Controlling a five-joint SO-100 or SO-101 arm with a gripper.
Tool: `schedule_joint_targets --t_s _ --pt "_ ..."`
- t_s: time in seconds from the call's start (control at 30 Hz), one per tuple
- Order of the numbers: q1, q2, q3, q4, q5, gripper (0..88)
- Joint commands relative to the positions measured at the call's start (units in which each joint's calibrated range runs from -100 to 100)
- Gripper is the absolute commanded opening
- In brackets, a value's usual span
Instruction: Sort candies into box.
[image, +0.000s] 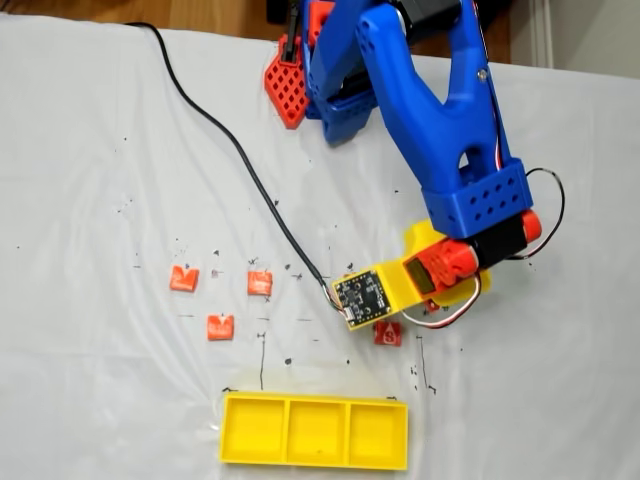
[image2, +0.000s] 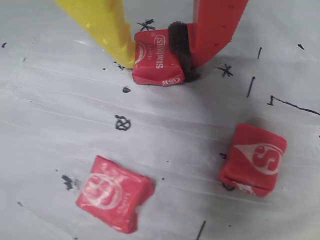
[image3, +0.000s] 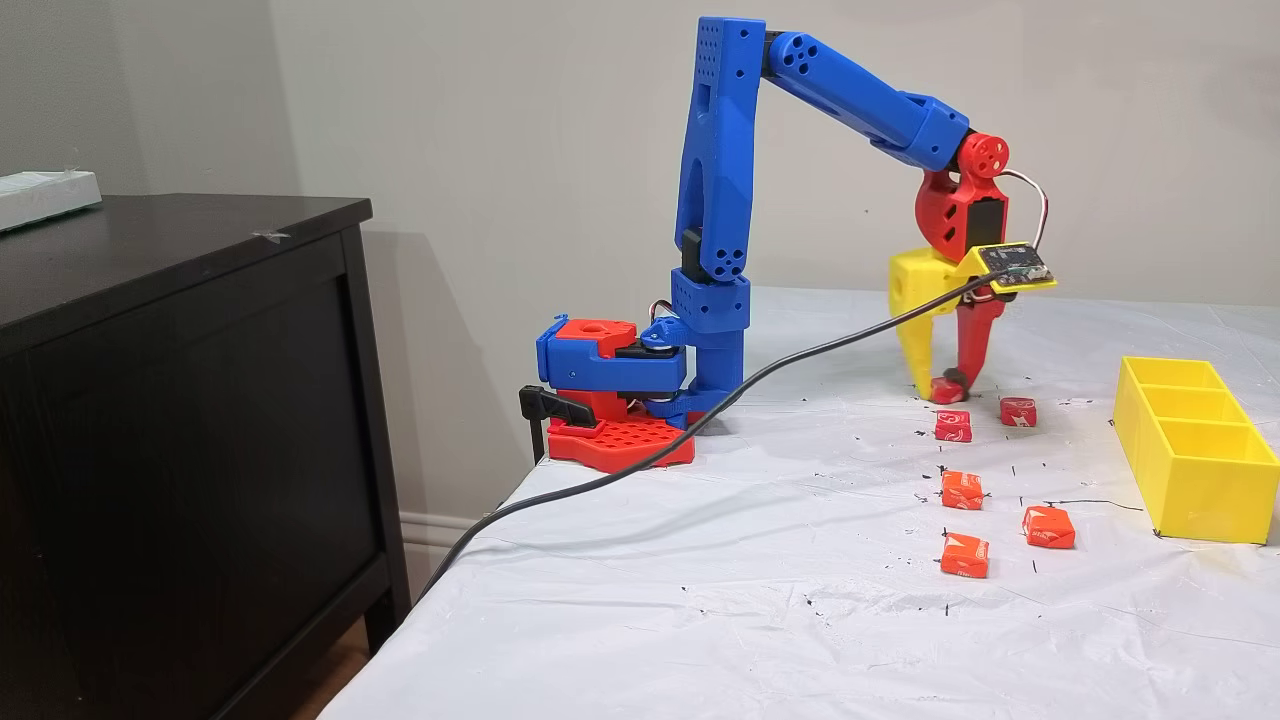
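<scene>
Three empty compartments in the yellow box, candies on cloth

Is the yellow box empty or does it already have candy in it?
Empty. In a fixed view all three compartments of the box show only bare yellow floor.

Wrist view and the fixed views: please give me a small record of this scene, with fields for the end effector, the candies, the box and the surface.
end effector: down at the sheet, yellow and red fingers closed against one red Starburst candy
loose candies near it: two red ones on the sheet
other candies: three orange-red ones farther from the arm
box: yellow three-compartment tray, no candy visible inside
surface: white sheet with black pen marks
</scene>
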Motion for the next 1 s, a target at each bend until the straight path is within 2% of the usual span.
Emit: schedule_joint_targets --t_s 0.0,0.27,0.6,0.97 --pt "3.9 -12.2 -8.2 2.6 1.3 0.2" --pt "9.3 -14.9 -16.2 1.2 1.9 0.2" --pt "14.1 -9.1 -22.5 -6.1 -1.1 0.2" --pt "14.6 -0.3 -25.1 -13.5 -1.8 0.1"
